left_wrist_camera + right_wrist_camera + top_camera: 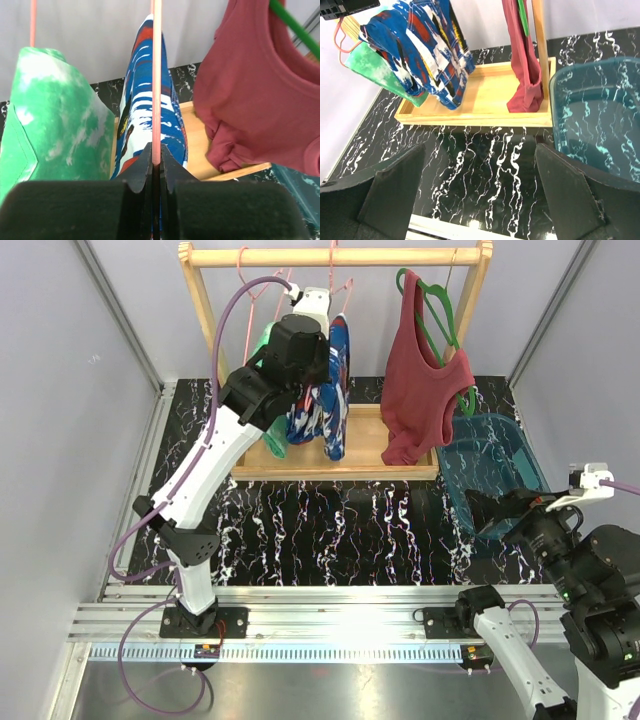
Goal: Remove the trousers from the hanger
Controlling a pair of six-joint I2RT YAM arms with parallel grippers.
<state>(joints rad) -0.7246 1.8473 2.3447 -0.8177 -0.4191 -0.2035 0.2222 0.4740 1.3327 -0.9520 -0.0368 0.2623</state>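
Observation:
The blue printed trousers hang on a pink wire hanger from the wooden rail. Just to their left, the green tie-dye trousers hang on a second pink hanger. My left gripper is up at the blue pair's hanger, shut on its thin pink wire. Far off at the near right, my right gripper hovers open over the marbled table with nothing between its fingers.
A dark red tank top hangs on a green hanger at the rail's right end. The rack stands on a wooden tray base. A teal plastic bin sits right of the rack.

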